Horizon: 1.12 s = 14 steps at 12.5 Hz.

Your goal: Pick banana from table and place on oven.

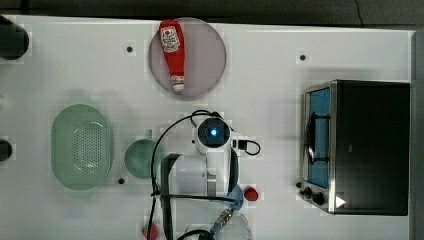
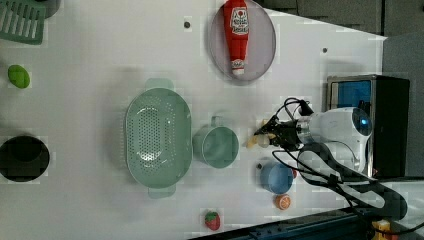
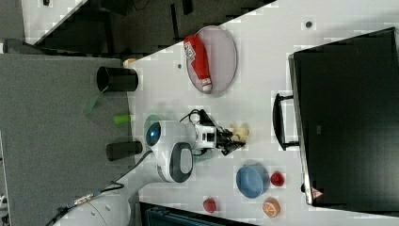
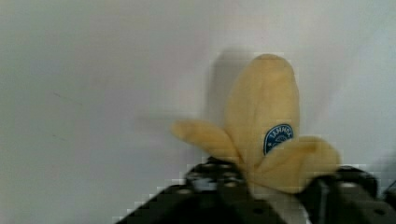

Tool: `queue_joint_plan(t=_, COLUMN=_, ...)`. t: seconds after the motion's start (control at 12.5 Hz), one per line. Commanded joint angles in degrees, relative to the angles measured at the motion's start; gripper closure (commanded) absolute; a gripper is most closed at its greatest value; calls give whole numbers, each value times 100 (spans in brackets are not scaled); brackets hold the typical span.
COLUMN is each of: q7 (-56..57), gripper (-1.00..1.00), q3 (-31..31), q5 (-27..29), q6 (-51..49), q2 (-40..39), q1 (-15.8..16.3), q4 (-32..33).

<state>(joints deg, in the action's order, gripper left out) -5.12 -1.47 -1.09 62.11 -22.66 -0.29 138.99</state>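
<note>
The pale yellow banana (image 4: 264, 135) with a blue sticker sits between my gripper's (image 4: 271, 186) black fingers, which press its lower end on both sides. In the left view the banana (image 2: 252, 141) is at the gripper (image 2: 265, 136) tip, just right of the green cup (image 2: 216, 146), low over the white table (image 2: 90, 110). In the right view the banana (image 3: 241, 131) and gripper (image 3: 230, 137) are left of the oven (image 3: 348, 117) door handle. In the top view my wrist (image 1: 212, 132) covers both; the oven (image 1: 372, 145), with its black top, stands at the top view's right.
A ketchup bottle (image 1: 172, 52) lies on a grey plate (image 1: 210, 55). A green colander (image 1: 80, 147) and the green cup (image 1: 141, 159) stand at the top view's left. A blue bowl (image 2: 276, 178), an orange slice (image 2: 283, 201) and a strawberry (image 2: 212, 220) lie near the arm's base.
</note>
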Motion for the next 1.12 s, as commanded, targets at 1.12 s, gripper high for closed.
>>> queue_joint_plan(t=1.12, q7=-190, gripper=59, q3=164, q5=73, q6=-4448, q2=3243, q1=-60, q4=-1902)
